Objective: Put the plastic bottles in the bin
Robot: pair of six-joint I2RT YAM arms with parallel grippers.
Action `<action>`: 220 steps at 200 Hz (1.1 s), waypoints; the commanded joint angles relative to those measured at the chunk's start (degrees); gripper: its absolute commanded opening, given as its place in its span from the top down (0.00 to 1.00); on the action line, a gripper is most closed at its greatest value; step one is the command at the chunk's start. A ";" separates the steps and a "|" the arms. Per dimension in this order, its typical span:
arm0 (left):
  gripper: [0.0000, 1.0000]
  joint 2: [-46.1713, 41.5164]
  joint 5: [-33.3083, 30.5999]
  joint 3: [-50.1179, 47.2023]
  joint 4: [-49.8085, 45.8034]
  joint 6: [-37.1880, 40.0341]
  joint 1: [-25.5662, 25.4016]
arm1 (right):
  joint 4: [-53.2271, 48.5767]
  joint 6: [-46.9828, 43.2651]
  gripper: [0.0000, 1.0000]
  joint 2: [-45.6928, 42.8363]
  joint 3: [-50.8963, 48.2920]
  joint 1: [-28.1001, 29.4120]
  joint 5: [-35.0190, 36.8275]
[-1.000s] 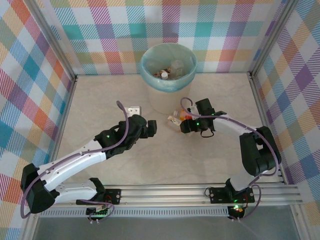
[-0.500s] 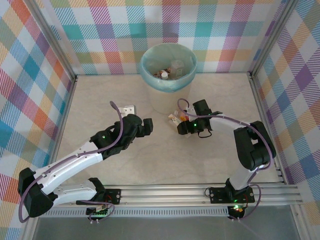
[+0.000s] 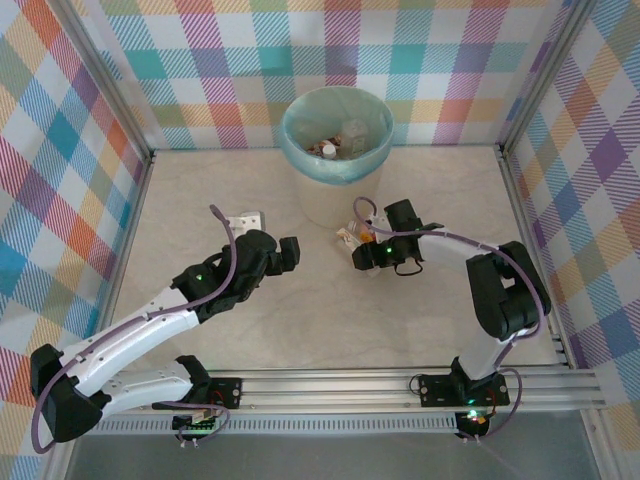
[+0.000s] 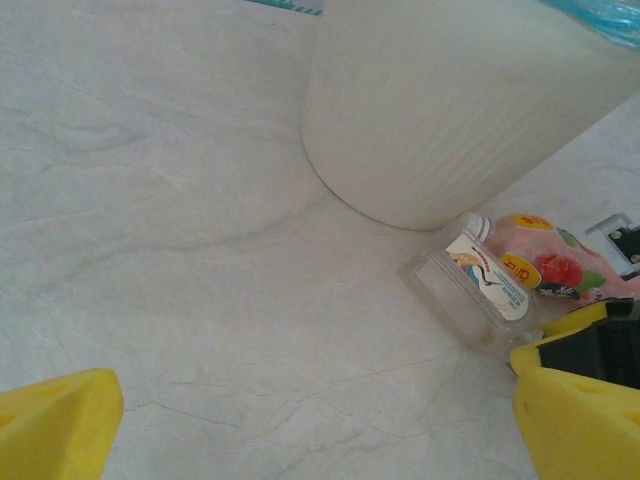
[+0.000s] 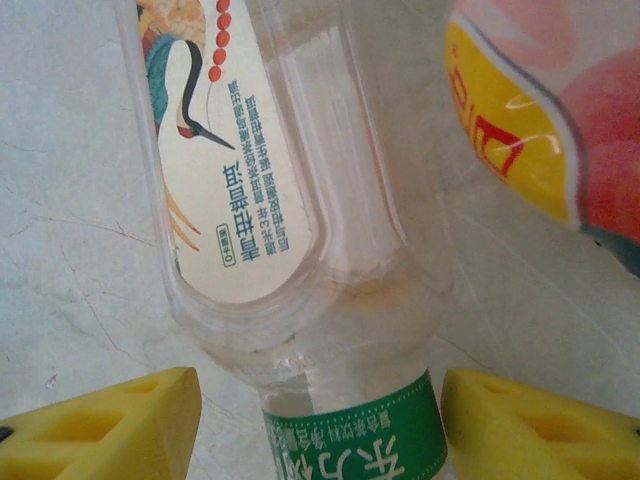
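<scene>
Plaid-patterned walls (image 3: 200,60) are set around a pale, marbled counter (image 3: 330,320). At the far side of the counter the bin (image 3: 335,205) is stood upright, round and cream-white, with a pale teal bag (image 3: 296,150) folded over its rim; several small bottles (image 3: 335,146) can be made out inside it.

The left arm's fingers (image 4: 580,425) are spread as wide as they go and nothing is held by them; bare counter is seen between them. The bin's wall is found ahead of these fingers, slightly to their right.

The right arm's fingers (image 5: 110,430) are parted about halfway and are placed on either side of a clear bottle (image 5: 300,200) that is laid flat on the counter. A white label with a crane and a green neck band are carried by this bottle. A gap is left between one finger and the bottle, so no grip is seen.

Just beyond these fingers, to their right, a pink-labelled bottle (image 5: 560,130) is laid beside the clear one, close to the foot of the bin.
</scene>
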 commanded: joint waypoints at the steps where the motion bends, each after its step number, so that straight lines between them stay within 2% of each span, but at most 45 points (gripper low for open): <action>1: 0.00 -1.02 -0.59 -1.16 -1.38 -1.09 1.00 | 1.63 -1.02 0.37 1.85 -0.16 0.44 -1.60; 50: 0.00 -2.54 -0.67 -1.64 -1.82 -1.57 1.56 | 1.95 -0.90 0.47 2.59 0.27 0.45 -2.37; 101: 0.00 -5.36 -4.41 -2.47 -2.26 -2.29 2.66 | 4.00 0.53 0.57 -2.07 -2.55 1.08 -3.97; 145: 0.00 -8.98 -3.61 -2.83 -0.99 -3.40 4.75 | 7.34 1.63 0.66 -8.10 -6.68 2.85 -5.27; 176: 0.00 -10.01 1.63 -1.53 -0.05 -3.59 6.18 | 11.85 3.24 0.69 -13.77 -11.43 3.99 -7.22; 203: 0.00 -8.38 9.17 0.81 0.92 -3.69 6.43 | 16.56 4.19 0.68 -18.83 -15.28 5.54 -10.43; 220: 0.00 -7.12 15.00 1.11 3.41 -5.00 6.47 | 19.02 3.70 0.67 -22.56 -17.20 7.76 -9.54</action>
